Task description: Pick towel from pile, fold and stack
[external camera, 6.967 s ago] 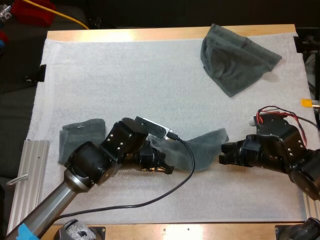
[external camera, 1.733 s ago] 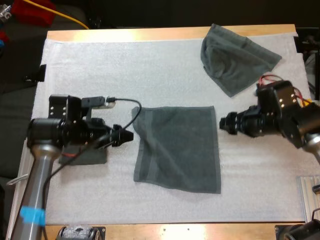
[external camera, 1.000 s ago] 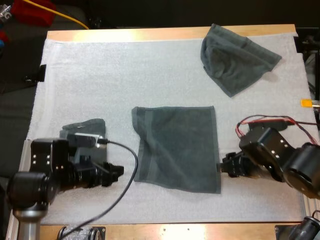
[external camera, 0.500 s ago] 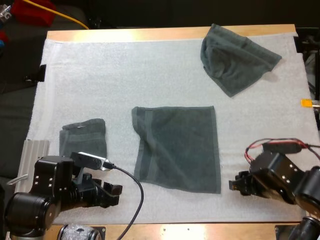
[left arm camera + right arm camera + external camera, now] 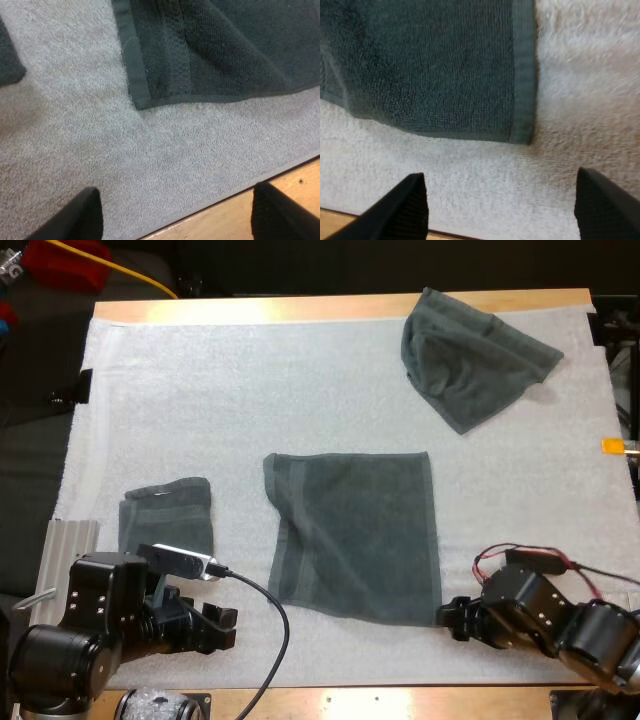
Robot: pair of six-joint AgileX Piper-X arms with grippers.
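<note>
A dark grey-green towel (image 5: 355, 535) lies spread flat in the middle of the mat. My left gripper (image 5: 228, 627) is open, high over the mat, a short way from the towel's near left corner (image 5: 142, 102), fingers (image 5: 75, 215) apart with nothing between them. My right gripper (image 5: 447, 618) is open just off the near right corner (image 5: 522, 135), its fingers (image 5: 402, 207) wide over bare mat. A small folded towel (image 5: 166, 515) rests at the mat's left. A crumpled towel (image 5: 470, 355) lies at the far right.
The white mat (image 5: 250, 390) covers most of the wooden table; its front edge (image 5: 290, 195) runs close below both grippers. A metal rail (image 5: 50, 590) lies at the left edge of the mat.
Both grippers have moved toward the table's front edge and now sit at the flat towel's near corners. The right one slid left toward its corner. The middle towel, earlier bunched between the grippers, now lies spread flat; the other towels have not moved.
</note>
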